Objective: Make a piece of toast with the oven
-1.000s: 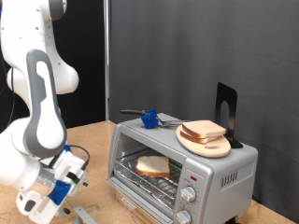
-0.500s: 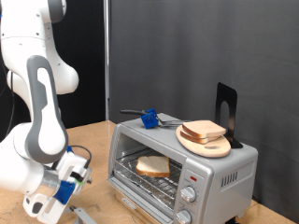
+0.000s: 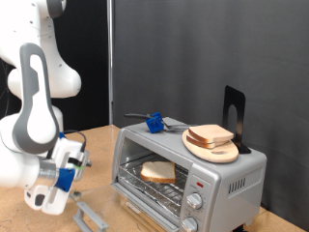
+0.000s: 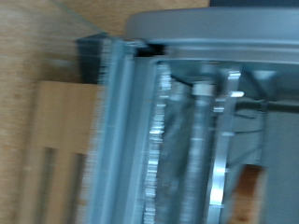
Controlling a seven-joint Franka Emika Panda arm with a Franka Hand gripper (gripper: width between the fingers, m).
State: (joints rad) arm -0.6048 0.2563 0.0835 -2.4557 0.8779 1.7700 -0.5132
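**Bread on the rack, oven door down, gripper low beside it**

In the exterior view the oven (image 3: 188, 169) stands on the wooden table (image 3: 97, 140) with its glass door (image 3: 145, 211) dropped open toward the view's bottom. A piece of toast (image 3: 159, 173) lies flat on the wire rack (image 3: 154, 186) inside, near the middle of the cavity. Two more slices rest on a round wooden plate (image 3: 212, 150) on the oven's roof, next to a blue-handled utensil (image 3: 154, 122) and a black stand (image 3: 233, 116).

The gripper (image 3: 81, 180) hangs low at the view's left, just beside the outer edge of the open door and well apart from all the slices. Its fingers are spread, though the exterior view shows them only small and grey and the blurred wrist view shows none of them. Nothing is seen between them.

The wrist view looks at the oven's grey frame (image 4: 126, 131) and rack bars at close range.

With the slice loaded, the work in hand appears to concern the door. Doing it well would mean meeting the door's free edge squarely, following the hinge's arc instead of pushing straight, and staying gentle so the light oven does not slide on the table or shake the plate above.
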